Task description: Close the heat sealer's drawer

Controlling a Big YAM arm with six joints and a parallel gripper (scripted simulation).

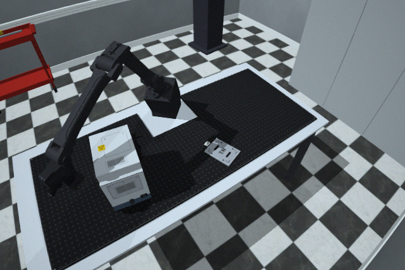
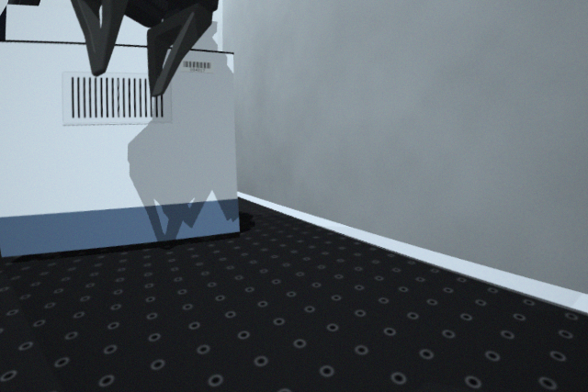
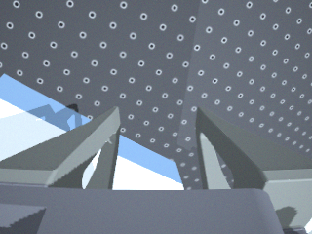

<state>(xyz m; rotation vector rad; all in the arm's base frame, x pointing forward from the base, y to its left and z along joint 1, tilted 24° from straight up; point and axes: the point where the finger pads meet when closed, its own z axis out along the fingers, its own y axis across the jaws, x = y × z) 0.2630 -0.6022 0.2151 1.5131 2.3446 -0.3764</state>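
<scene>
The heat sealer is a white box with a blue base strip, upright on the black mat at the left. Its near face carries a vented panel and a small round knob. I cannot make out its drawer, its light, the sheet or the frame in any view. My gripper hangs in the air to the left of the sealer, fingers pointing down and well above the mat. The fingers stand partly apart with nothing between them.
A small flat grey plate with slots lies on the black perforated mat right of the sealer. The table's white rim runs around it. A black pedestal, a red rack and grey wall panels stand off the table.
</scene>
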